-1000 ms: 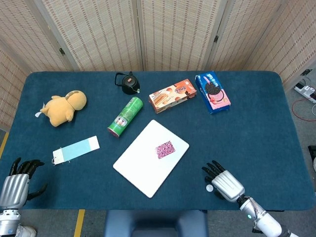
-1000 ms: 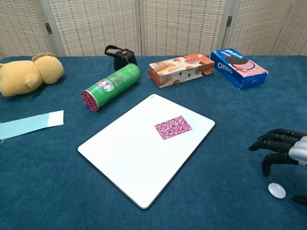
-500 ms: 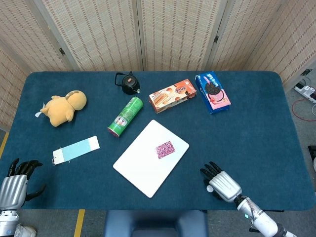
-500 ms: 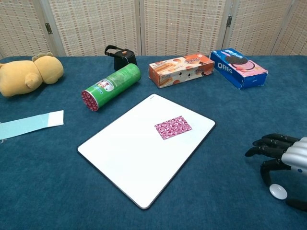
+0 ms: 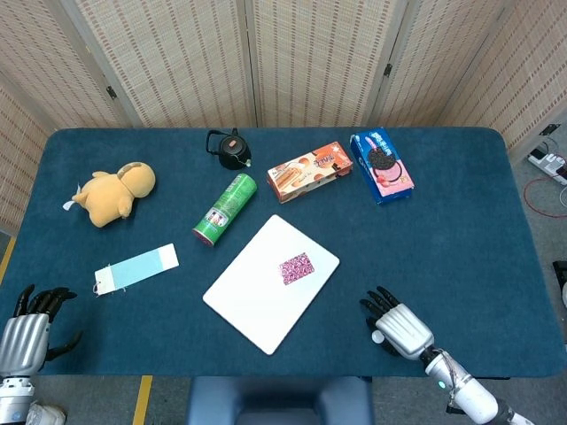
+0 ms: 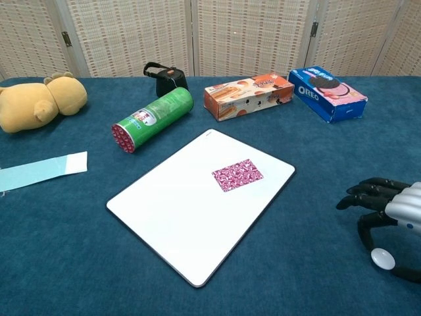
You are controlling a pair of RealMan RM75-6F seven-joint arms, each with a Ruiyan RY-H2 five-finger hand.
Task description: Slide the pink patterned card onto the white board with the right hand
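The pink patterned card (image 5: 296,267) (image 6: 237,175) lies flat on the white board (image 5: 257,297) (image 6: 177,210), toward the board's far right corner. My right hand (image 5: 398,325) (image 6: 388,214) hovers low near the table's front edge, to the right of the board and apart from it. Its dark fingers are spread, with a small white disc between thumb and index finger. My left hand (image 5: 27,328) sits at the front left corner in the head view, fingers apart and empty; the chest view does not show it.
A green can (image 5: 225,209) lies left of the board's far corner. Behind stand a black teapot (image 5: 230,149), an orange box (image 5: 308,171) and a blue cookie box (image 5: 381,166). A plush toy (image 5: 113,192) and a light blue strip (image 5: 136,268) lie left.
The right hand has barely moved. The card, the board and the left hand have not moved.
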